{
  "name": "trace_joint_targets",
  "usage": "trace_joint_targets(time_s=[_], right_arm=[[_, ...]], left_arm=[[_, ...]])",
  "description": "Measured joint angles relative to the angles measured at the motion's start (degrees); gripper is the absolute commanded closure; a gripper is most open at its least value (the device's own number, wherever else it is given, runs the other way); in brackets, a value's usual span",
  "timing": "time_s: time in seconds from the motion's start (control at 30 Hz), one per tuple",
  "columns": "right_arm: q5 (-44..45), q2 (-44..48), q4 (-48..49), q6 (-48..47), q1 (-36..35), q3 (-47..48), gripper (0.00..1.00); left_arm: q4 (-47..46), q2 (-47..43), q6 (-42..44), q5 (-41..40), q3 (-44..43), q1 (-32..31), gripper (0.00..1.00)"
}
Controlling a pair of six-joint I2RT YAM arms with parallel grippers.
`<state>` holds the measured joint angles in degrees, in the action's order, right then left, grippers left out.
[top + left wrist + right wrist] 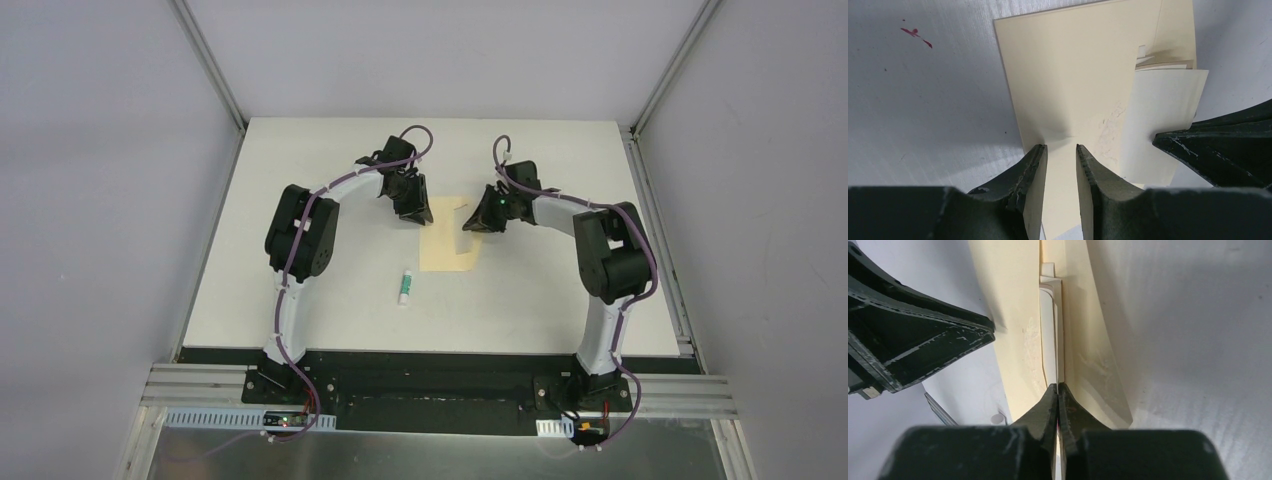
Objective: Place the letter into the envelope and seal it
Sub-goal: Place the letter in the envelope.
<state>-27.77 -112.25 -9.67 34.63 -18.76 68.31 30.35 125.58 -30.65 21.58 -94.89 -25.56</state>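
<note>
The yellow-tan envelope (447, 250) lies flat at mid-table. In the left wrist view the envelope (1068, 75) fills the centre. My left gripper (415, 212) is at its left edge. Its jaws (1061, 147) stand open a finger's width with the tips down on the envelope paper. The paler letter (1163, 110) stands tilted at the envelope's right side. My right gripper (478, 222) holds it there. In the right wrist view the jaws (1057, 385) are shut on the letter's thin edge (1049, 330), between two envelope surfaces (1013, 315).
A small white-green tube (404, 286) lies on the white table (560, 300) just left of the envelope's near end. The left gripper's body (918, 335) shows close on the left of the right wrist view. Grey walls enclose the table.
</note>
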Motion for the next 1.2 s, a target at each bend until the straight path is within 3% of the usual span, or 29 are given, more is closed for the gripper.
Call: trace_joint_targets(time_s=[0.13,0.37,1.2], right_arm=[[0.42,-0.13,-0.13,-0.04,-0.63,1.25,0.77],[4.68,-0.11,-4.9,-1.6,-0.79,2.21,0.61],[9.53,0.66,-11.47,-3.28,-0.96,5.31,0.74]], left_arm=[[-0.07,0.0,-0.02,0.0,0.0,0.0,0.72],[-0.07,0.0,-0.04,-0.02,0.0,0.02,0.72],[0.17,-2.16,1.42,-1.53,2.25,1.62,0.6]])
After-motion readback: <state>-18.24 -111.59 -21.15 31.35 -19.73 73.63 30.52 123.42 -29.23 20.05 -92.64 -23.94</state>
